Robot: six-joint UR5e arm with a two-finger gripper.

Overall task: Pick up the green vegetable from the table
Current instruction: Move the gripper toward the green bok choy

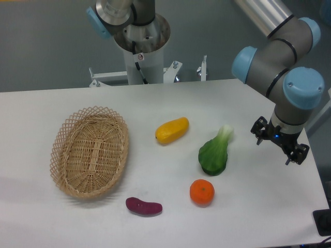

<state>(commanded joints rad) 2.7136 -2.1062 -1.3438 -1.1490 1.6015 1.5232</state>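
The arm (279, 57) reaches in from the upper right, its grey tubes linked by joints with light blue caps. The last joint (302, 88) bends downward, so the wrist (283, 124) points down over the right side of the white surface. At its end hangs the black gripper (279, 145), tilted a little, its two fingers spread apart with nothing between them and clear of the surface.
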